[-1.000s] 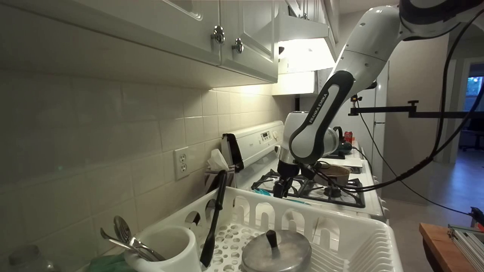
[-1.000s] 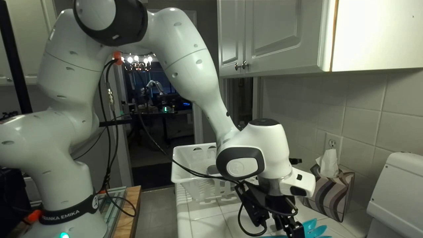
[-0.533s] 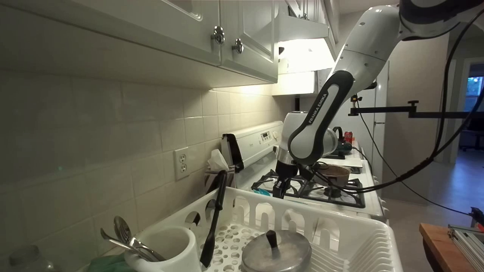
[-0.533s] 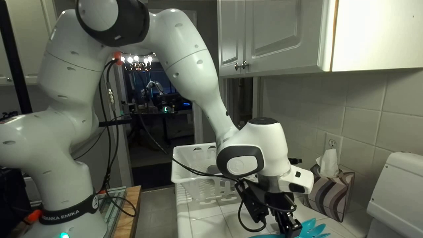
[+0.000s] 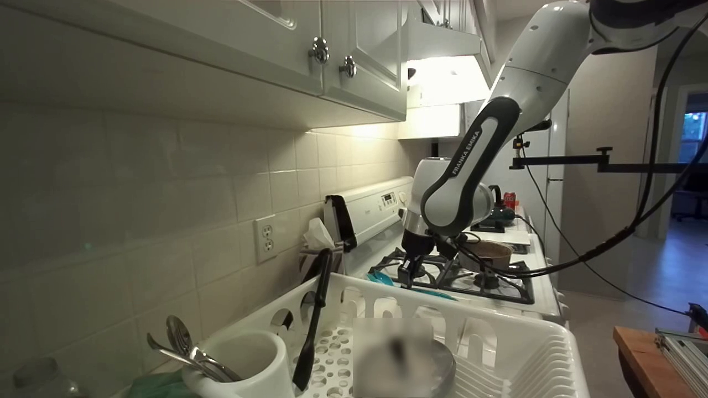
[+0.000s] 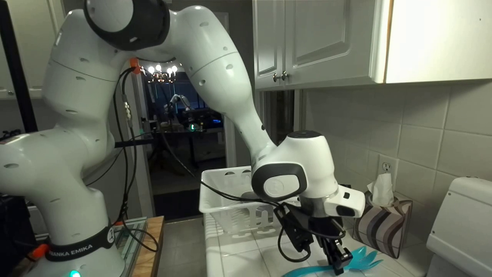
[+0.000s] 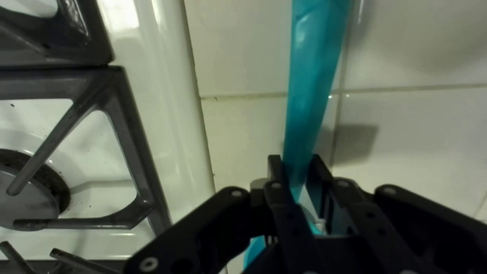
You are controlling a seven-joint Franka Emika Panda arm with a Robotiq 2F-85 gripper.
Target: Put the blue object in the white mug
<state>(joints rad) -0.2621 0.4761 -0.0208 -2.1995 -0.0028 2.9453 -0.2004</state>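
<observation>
Fingers point(image 7: 274, 171) gripped the blue utensil point(image 7: 312, 76) near its head; the white mug point(image 5: 277, 380), well apart, held metal spoons point(image 5: 178, 334).

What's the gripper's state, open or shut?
Shut on the blue utensil: in the wrist view, the gripper has its fingertips against both sides of it, with no clear gap.

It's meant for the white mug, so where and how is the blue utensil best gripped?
I'd take the blue utensil from above, by its slim handle just behind the pronged head, one jaw along each long side. The narrow handle fits between the jaws, while the head fans out wide. The gripper is shut there now.
</observation>
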